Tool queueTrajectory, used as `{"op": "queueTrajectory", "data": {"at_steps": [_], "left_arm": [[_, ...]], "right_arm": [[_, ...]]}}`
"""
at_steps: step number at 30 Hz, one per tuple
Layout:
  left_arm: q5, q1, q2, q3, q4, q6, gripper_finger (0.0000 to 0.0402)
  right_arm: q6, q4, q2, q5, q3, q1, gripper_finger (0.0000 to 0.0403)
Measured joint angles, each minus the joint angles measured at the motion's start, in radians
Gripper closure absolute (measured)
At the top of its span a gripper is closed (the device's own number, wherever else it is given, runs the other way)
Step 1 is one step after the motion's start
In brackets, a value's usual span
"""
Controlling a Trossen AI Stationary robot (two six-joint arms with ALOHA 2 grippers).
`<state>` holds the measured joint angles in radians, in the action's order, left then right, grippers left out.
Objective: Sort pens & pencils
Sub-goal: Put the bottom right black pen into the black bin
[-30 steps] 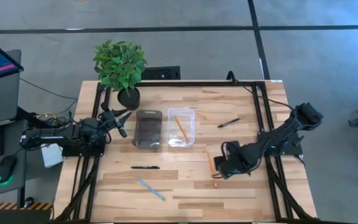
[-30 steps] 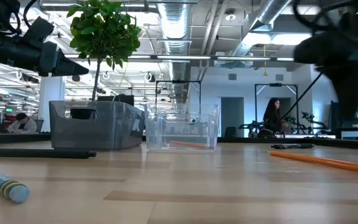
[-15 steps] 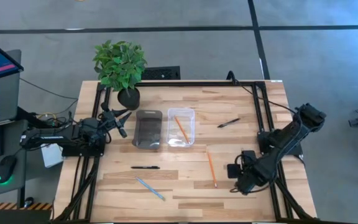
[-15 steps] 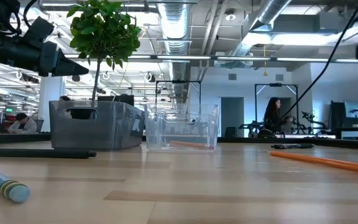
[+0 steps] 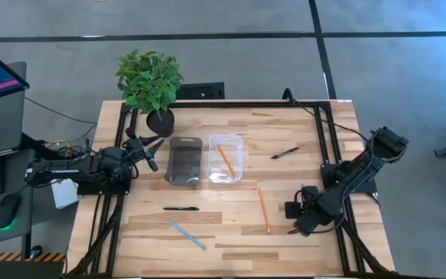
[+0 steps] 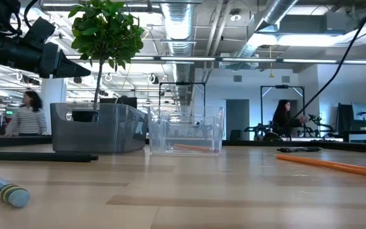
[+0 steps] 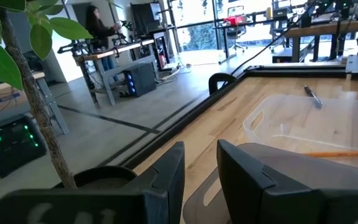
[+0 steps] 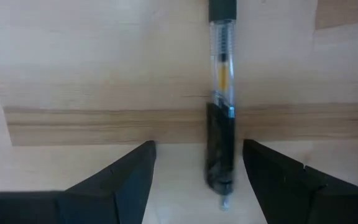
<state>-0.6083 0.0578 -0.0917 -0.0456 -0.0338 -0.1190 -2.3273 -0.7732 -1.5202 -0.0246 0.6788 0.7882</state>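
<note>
My right gripper (image 5: 296, 225) (image 8: 199, 149) points down near the table's right near corner, open. A pen (image 8: 220, 124) with a clear barrel and black grip lies flat on the table between its fingers, untouched. Two more black pens (image 5: 180, 208) (image 5: 285, 153) lie on the table. One orange pencil (image 5: 262, 209) lies left of my right gripper, and another (image 5: 224, 160) lies in the clear tray (image 5: 238, 146). A light blue pencil (image 5: 186, 235) lies near the front edge. My left gripper (image 5: 149, 151) (image 7: 201, 171) waits at the left, level, slightly open and holding nothing.
A grey tray (image 5: 184, 160) stands left of the clear tray. A potted plant (image 5: 149, 85) stands at the far left corner, just beyond my left gripper. A black frame rail (image 5: 327, 147) runs along the table's right side under my right arm.
My right gripper has gone from over the orange pencil toward the table's right and near edges, sinking and rolling a little about its own axis. It stays open. Nothing on the table has moved.
</note>
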Motion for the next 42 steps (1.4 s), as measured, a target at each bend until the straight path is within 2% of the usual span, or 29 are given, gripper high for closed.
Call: {"op": "queueTrajectory", "data": {"at_steps": [3, 9, 22, 26, 35, 42], "left_arm": [[0.000, 0.000, 0.000, 0.000, 0.000, -0.001, 0.0316], [0.000, 0.000, 0.000, 0.000, 0.000, -0.001, 0.0316], [0.000, 0.000, 0.000, 0.000, 0.000, -0.007, 0.0316], [0.000, 0.000, 0.000, 0.000, -0.001, -0.007, 0.0316], [0.000, 0.000, 0.000, 0.000, -0.001, -0.006, 0.0316], [0.000, 0.000, 0.000, 0.000, -0.001, -0.003, 0.0316]], "right_arm": [[0.001, 0.005, -0.003, 0.004, 0.000, -0.010, 0.0131], [0.013, -0.098, -0.014, -0.004, 0.053, -0.016, 0.0131], [0.019, -0.057, -0.049, -0.004, 0.058, -0.026, 0.0139], [0.021, -0.048, -0.050, 0.001, 0.057, -0.034, 0.0178], [0.033, -0.034, -0.047, 0.001, 0.039, -0.038, 0.0326], [0.032, -0.035, -0.047, 0.001, 0.038, -0.038, 0.0335]]}}
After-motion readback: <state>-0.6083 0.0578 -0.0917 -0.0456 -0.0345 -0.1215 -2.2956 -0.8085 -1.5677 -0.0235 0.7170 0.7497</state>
